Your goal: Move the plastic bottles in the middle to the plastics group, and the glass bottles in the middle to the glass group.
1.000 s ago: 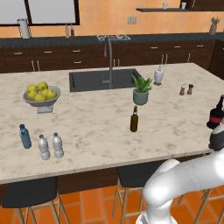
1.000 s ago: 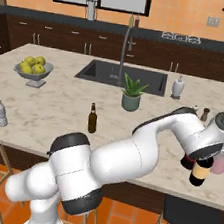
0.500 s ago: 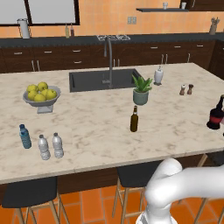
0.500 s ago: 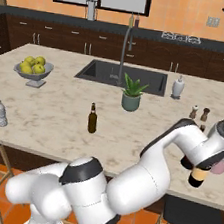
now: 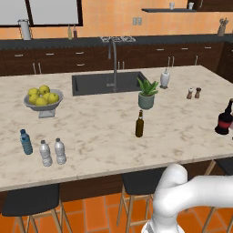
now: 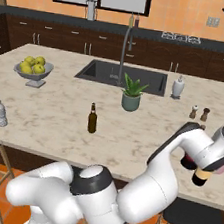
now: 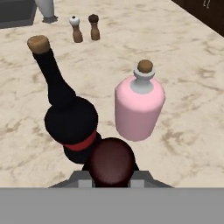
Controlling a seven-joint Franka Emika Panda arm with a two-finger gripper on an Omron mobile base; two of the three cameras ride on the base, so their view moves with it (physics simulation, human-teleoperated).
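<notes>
A kitchen island counter (image 5: 104, 132). At its right end the gripper (image 6: 203, 169) is closed tight around the neck of a tall black wine bottle (image 6: 202, 177), carried upright beside the round red-banded glass bottle (image 7: 70, 120) and a pink stoppered flask (image 7: 139, 107). Glass like this is probably heavy, rigid, smooth and breakable, so a neck grip risks swinging; setting down gently seems wise. The slim brown-olive bottle (image 5: 139, 124) stands mid-counter, best taken at its body or neck. Small water bottles (image 5: 51, 151) stand far left.
</notes>
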